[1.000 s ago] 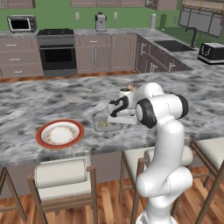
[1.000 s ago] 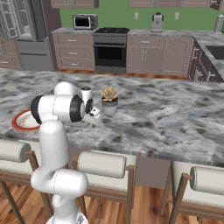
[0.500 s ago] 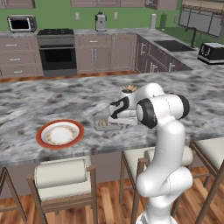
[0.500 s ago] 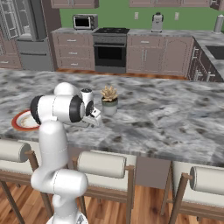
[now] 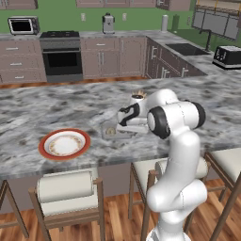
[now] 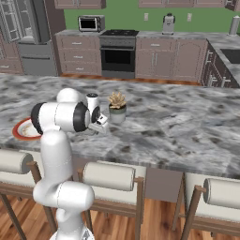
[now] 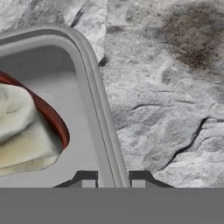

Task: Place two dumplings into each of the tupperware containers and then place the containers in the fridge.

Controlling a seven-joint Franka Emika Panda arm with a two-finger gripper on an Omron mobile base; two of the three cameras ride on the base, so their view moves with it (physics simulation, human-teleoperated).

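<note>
Gripper [image 7: 113,178] of mine is clamped over the wall of the tupperware container [image 7: 94,109] on the marble counter [image 7: 166,87], a dumpling [image 7: 24,127] inside. Next I should lift it level toward the fridge [image 6: 23,37], I think.

Grey marbled counter [image 5: 56,101] before me as landmark, red-rimmed white plate [image 5: 64,144] on its near edge, small potted plant [image 6: 116,107] mid-counter, black oven [image 5: 61,61] beyond it, microwave [image 5: 22,25] and coffee machine farther back, toaster [image 5: 227,57] off right, cushioned stools [image 5: 67,190] below the counter's near side.
</note>
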